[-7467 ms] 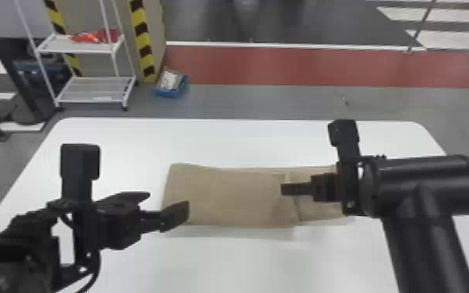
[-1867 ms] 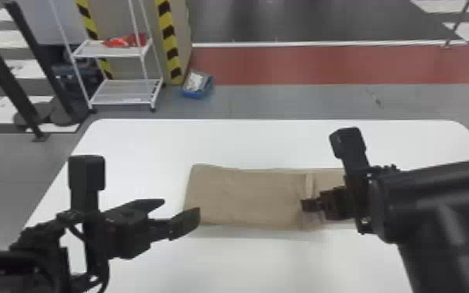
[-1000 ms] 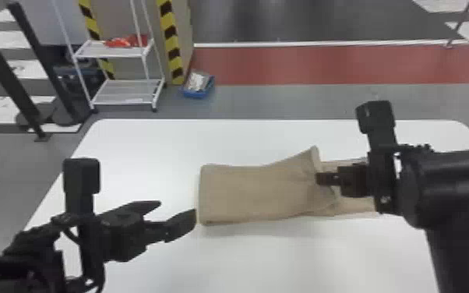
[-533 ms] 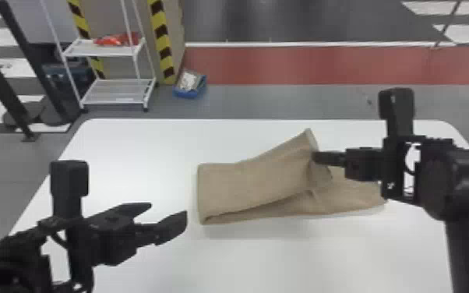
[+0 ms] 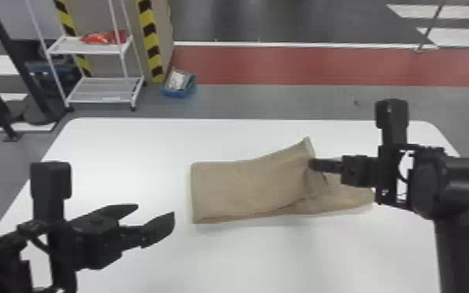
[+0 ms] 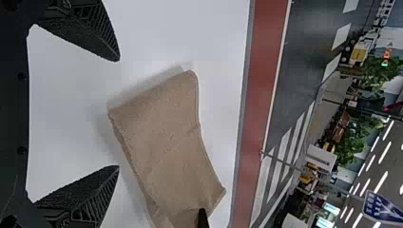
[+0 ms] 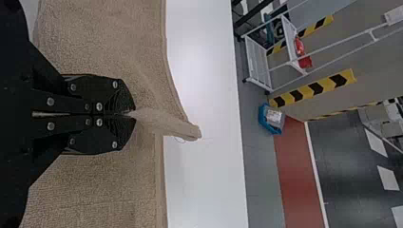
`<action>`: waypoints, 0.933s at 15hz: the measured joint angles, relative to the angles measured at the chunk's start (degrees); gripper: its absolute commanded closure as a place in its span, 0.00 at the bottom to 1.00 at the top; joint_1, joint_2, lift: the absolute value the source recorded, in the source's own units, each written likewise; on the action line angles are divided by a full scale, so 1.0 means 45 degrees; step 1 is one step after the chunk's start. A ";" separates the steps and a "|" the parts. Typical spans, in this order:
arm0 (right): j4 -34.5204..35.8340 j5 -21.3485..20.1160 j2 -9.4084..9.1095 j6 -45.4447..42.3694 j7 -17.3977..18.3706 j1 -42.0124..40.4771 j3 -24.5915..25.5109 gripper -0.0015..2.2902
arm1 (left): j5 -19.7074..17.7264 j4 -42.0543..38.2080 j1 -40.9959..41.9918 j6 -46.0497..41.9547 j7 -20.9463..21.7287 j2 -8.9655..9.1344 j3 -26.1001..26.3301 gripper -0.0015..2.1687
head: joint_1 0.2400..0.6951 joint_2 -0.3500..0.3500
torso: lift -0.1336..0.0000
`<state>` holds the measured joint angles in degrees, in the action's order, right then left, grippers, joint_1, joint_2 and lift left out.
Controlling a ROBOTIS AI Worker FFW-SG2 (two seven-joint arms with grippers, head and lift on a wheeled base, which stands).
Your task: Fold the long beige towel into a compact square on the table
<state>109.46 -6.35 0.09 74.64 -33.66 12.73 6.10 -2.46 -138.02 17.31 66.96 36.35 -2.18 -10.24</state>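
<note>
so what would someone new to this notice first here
Probably the beige towel on the white table, one edge lifted into a peak by the right pincer, closed on it. Next comes the left pincer, wide open and empty to the left of the towel. Beyond the table, the red floor strip is the boldest colour.

The left arm [image 5: 0, 265] is holding its gripper [image 5: 155, 211] over the table's [image 5: 245, 257] left side, its two fingers [image 6: 92, 28] standing wide apart and pointing toward the right edge. The right arm [image 5: 455, 245] is holding its gripper [image 5: 312, 163] over the right half, its fingers [image 7: 122, 97] pressing together, pointing toward the left edge.
</note>
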 measured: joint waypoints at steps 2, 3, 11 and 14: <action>0.1123 0.0223 0.0000 0.0688 -0.0159 -0.0422 0.0230 0.52 | 0.0000 0.0013 0.0001 -0.0016 0.0007 -0.0002 -0.0116 0.03 | 1.00 0.51 | 0.07; 0.1304 0.0244 0.0000 0.0863 -0.0142 -0.0587 0.0509 0.52 | -0.0009 0.0031 0.0001 -0.0034 0.0009 -0.0002 -0.0146 0.03 | 1.00 0.50 | 0.07; 0.0943 0.0139 -0.0001 0.1209 -0.0311 -0.0051 0.1370 0.52 | -0.0019 0.0026 -0.0031 -0.0045 -0.0016 0.0014 -0.0095 0.03 | 1.00 0.44 | 0.07; 0.0936 0.0222 0.0000 0.1391 -0.0411 -0.0105 0.1988 0.52 | -0.0018 0.0064 -0.0060 -0.0046 -0.0031 0.0047 -0.0031 0.03 | 1.00 0.41 | 0.07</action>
<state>113.67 -5.35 0.09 80.90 -35.51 12.26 15.05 -2.54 -137.73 17.04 66.75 36.21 -1.97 -10.38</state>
